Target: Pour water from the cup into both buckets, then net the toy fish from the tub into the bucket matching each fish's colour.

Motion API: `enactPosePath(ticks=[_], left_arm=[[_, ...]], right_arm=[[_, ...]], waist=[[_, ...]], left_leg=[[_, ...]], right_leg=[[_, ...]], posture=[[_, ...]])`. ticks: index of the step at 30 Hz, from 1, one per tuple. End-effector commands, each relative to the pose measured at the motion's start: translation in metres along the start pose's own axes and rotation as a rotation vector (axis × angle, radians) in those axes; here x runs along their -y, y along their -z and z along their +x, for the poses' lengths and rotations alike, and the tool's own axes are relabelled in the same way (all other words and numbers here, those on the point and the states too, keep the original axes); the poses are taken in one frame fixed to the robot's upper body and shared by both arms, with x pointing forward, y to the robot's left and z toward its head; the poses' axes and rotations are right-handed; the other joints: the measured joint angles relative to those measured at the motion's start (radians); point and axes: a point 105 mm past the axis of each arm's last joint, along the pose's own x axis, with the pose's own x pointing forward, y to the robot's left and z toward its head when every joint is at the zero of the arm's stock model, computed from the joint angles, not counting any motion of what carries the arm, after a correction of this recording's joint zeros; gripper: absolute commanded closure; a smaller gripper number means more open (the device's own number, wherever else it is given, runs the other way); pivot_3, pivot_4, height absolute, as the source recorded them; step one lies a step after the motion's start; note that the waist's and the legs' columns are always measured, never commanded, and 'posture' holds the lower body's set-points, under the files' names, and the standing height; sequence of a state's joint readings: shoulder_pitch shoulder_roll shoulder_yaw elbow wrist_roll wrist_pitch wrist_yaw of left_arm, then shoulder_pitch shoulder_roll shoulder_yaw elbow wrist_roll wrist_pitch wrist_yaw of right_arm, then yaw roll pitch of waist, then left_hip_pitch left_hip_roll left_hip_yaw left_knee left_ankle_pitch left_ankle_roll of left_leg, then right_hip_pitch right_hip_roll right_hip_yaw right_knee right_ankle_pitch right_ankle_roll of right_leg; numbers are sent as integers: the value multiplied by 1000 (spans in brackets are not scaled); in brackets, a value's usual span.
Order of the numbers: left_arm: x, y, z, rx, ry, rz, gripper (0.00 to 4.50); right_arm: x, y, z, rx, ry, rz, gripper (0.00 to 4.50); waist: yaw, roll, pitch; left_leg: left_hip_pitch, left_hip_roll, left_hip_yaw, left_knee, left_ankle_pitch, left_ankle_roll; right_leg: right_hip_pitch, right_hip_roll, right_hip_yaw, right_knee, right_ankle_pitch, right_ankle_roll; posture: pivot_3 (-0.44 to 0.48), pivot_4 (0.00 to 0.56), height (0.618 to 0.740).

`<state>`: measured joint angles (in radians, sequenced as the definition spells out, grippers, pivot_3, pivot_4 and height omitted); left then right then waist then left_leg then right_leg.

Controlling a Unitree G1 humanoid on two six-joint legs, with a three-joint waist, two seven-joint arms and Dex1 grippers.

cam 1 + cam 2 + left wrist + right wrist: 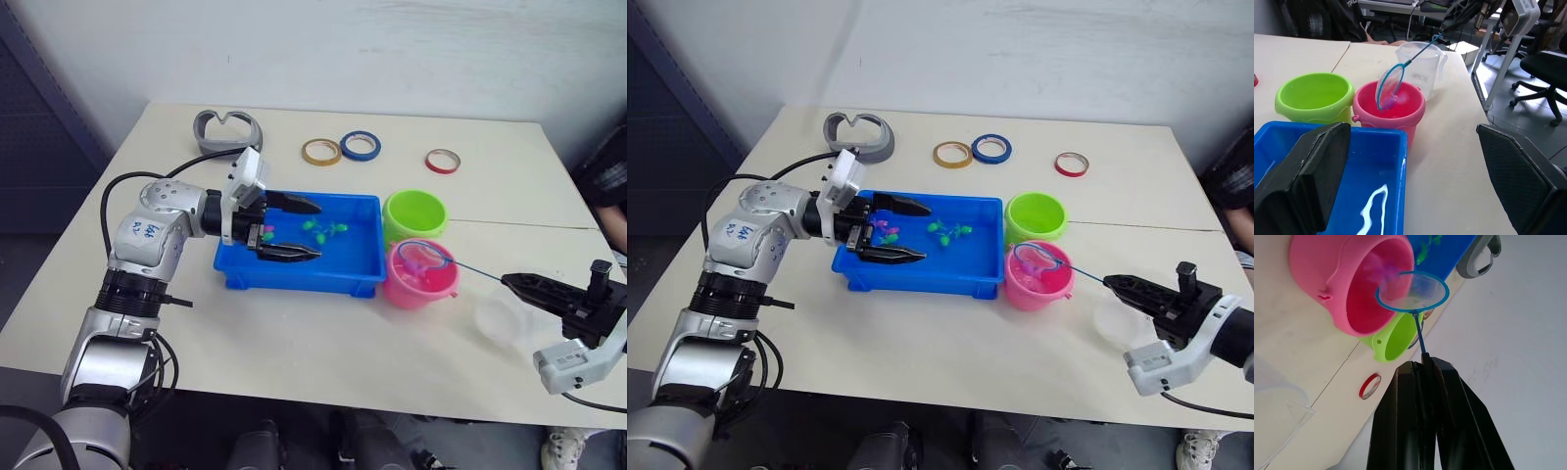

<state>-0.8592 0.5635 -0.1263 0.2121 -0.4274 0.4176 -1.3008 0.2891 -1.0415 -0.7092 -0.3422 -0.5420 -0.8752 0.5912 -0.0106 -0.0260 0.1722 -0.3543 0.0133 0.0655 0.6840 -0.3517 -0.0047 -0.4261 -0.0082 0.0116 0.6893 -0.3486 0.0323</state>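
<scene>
The blue tub (pixel 294 275) sits mid-table with green toy fish (pixel 324 230) in its middle and pink ones (pixel 265 235) near its left end. My left gripper (pixel 315 231) hangs open over the tub, fingers wide apart. To the tub's right stand the green bucket (pixel 414 213) and, nearer, the pink bucket (pixel 419 285). My right gripper (pixel 1422 364) is shut on the net's thin handle. The net's blue hoop (pixel 1392 83) hovers tilted over the pink bucket with a pink fish (pixel 1388 102) in its mesh. The clear cup (pixel 502 318) stands upright beside the right gripper.
Three tape rings lie at the back of the table: yellow (pixel 320 152), blue (pixel 360 146) and red (pixel 443 161). A grey curved object (pixel 228 130) rests at the back left. The table's front edge runs just below the right gripper.
</scene>
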Motion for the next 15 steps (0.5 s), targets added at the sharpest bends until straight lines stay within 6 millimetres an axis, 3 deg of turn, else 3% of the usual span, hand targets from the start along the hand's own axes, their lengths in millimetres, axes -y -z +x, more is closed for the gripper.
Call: enactPosePath(ticks=[1,5,10,15], left_arm=[[-3,-15,-3,18,-16,62,12],[-4,-14,-4,14,-18,62,12],[-6,-4,-14,-23,-52,41,12],[-9,8,-40,-63,-159,2,12]], right_arm=[[11,5,-2,-28,41,-4,4500],[15,9,-1,-47,75,153,4500],[35,2,8,58,157,611,4500],[59,-12,38,230,145,1086,4500]], waist=[[-1,0,0],[-2,0,0],[-11,0,0],[-29,0,0]], left_leg=[[0,0,0,0,0,0],[0,0,0,0,0,0],[1,0,0,0,0,0],[2,1,0,1,1,-1]], right_leg=[[0,0,0,0,0,0],[0,0,0,0,0,0],[0,0,0,1,0,0],[0,-1,0,4,0,0]], posture=[[0,150,740],[0,150,740],[0,150,740],[0,150,740]])
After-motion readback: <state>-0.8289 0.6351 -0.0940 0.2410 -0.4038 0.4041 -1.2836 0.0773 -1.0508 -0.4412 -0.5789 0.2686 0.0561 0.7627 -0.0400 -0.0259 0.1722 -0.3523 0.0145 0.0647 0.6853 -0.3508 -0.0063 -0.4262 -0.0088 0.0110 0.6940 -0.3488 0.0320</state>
